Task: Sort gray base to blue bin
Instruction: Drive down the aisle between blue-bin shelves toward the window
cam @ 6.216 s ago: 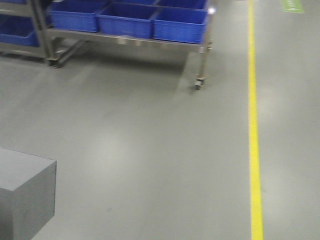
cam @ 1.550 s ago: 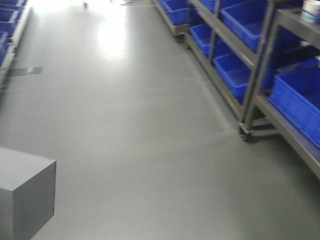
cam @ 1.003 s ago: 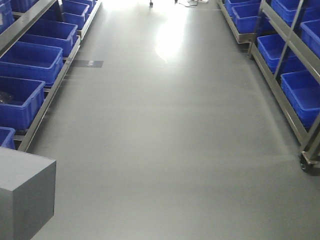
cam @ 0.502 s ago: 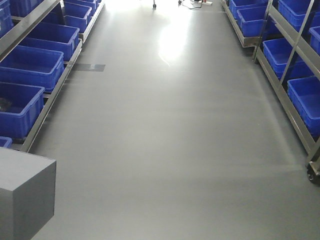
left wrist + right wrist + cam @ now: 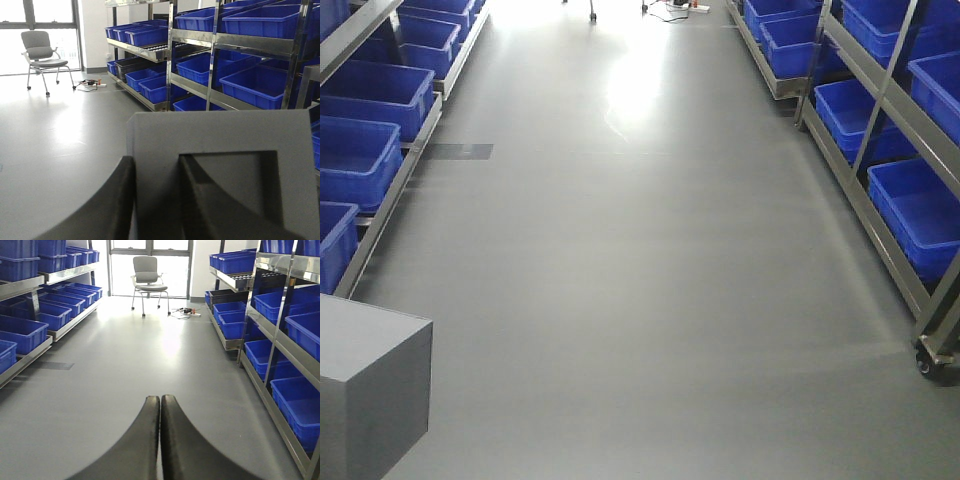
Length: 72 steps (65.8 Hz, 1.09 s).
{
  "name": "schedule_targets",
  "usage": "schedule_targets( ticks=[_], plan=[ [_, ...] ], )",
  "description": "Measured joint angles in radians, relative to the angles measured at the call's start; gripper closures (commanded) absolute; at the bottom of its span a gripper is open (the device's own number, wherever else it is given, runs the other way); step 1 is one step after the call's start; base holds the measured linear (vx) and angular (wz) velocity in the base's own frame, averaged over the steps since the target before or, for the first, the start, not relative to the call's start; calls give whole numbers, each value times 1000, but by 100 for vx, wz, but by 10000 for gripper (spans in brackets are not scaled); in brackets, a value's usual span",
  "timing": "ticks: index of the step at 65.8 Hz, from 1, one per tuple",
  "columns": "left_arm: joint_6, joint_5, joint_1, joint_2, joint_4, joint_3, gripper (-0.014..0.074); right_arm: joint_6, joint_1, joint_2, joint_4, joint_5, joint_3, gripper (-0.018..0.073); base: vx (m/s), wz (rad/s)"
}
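While left jaws clamp the gray base point(image 5: 220, 130), right jaws pressed together, blue tubs point(image 5: 920, 215) on racks point(image 5: 170, 60)

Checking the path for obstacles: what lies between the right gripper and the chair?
Only bare gray floor, with window glare on it; the right wrist view shows this stretch between the right gripper and the chair.

Matte black left gripper point(image 5: 155, 164): two broad, smoothly curved fingers. Matte black right gripper point(image 5: 160, 400): same tapering shape, rounded tips.

gray base point(image 5: 370, 390) cropped at front view's corner, partly hidden behind left hand point(image 5: 155, 161), floor clutter point(image 5: 183, 311) indistinct
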Motion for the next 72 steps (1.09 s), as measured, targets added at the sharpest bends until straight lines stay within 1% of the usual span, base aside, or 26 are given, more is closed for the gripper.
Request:
schedule_targets(
  ticks=[27, 72],
  plan=[
    [0, 0, 0, 0, 0, 0, 602, 0, 0, 0, 0, 0, 0, 568, 28, -9],
    [0, 0, 0, 0, 0, 0, 602, 0, 0, 0, 0, 0, 0, 568, 35, 2]
  ],
)
